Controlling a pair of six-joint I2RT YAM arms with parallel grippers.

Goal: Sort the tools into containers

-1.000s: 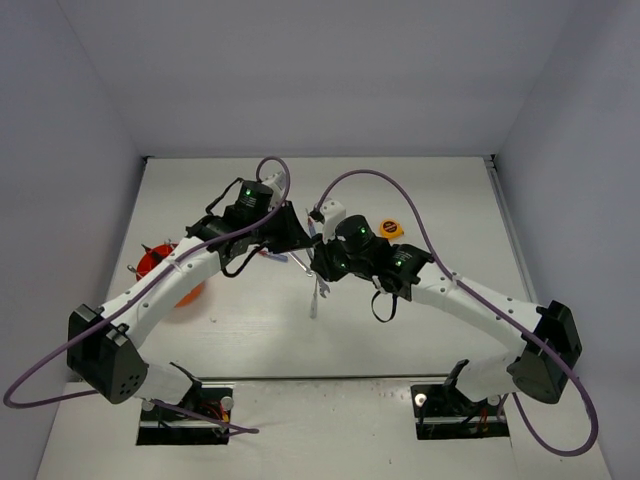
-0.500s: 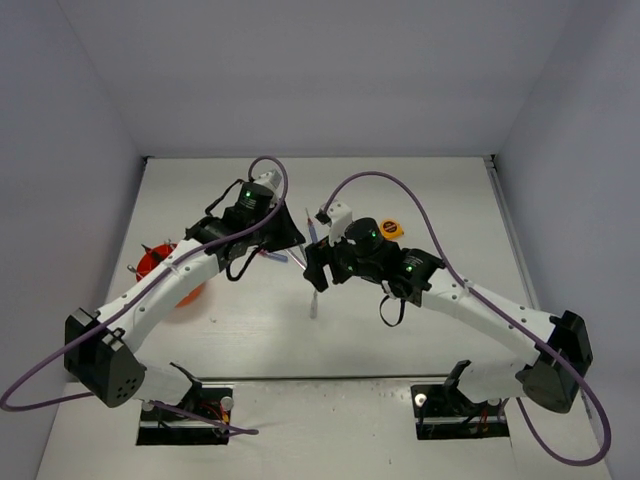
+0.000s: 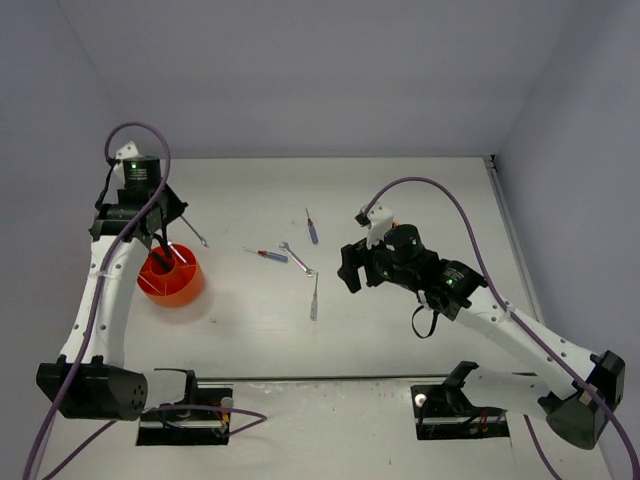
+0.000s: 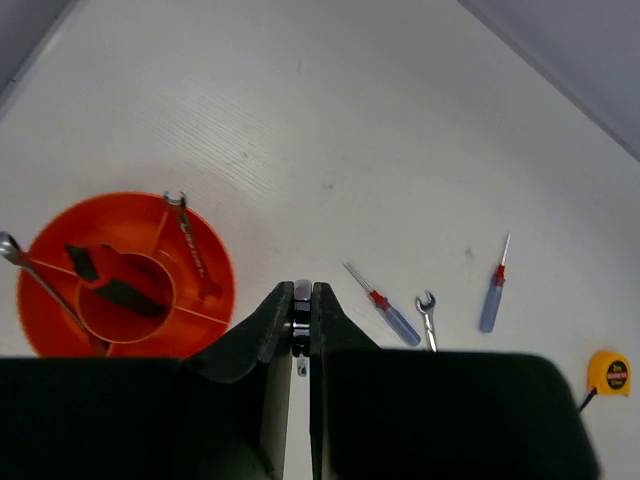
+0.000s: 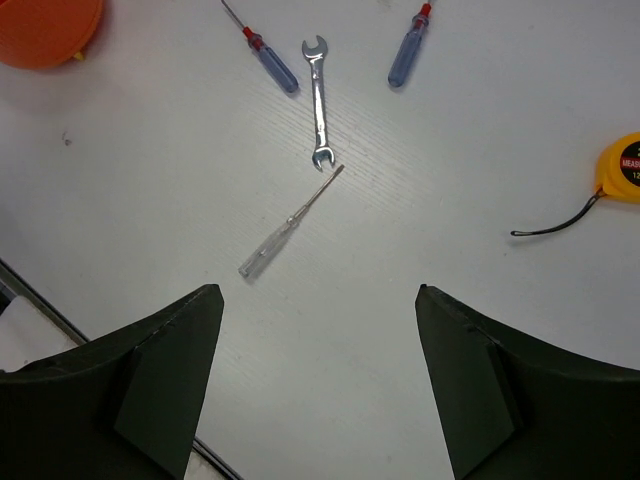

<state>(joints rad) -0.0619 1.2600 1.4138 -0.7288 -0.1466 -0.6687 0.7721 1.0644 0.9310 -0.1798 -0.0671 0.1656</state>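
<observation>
While the left end effector (image 4: 302, 297) hangs closed, holding a thin tool, above the tub (image 4: 50, 330) near the bench's (image 3: 400, 190) left edge, the right end effector (image 5: 315, 297) gapes wide, empty, over screwdrivers (image 5: 272, 60), a wrench (image 5: 318, 105) and a tape measure (image 5: 625, 170) mid-bench.

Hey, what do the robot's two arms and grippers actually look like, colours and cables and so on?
Both the left arm and the right arm have white link shells with black joint housings. A purple cable loops off each wrist. A green light glows on the left wrist housing. The left gripper and right gripper have matte black, wedge-shaped fingers.
</observation>
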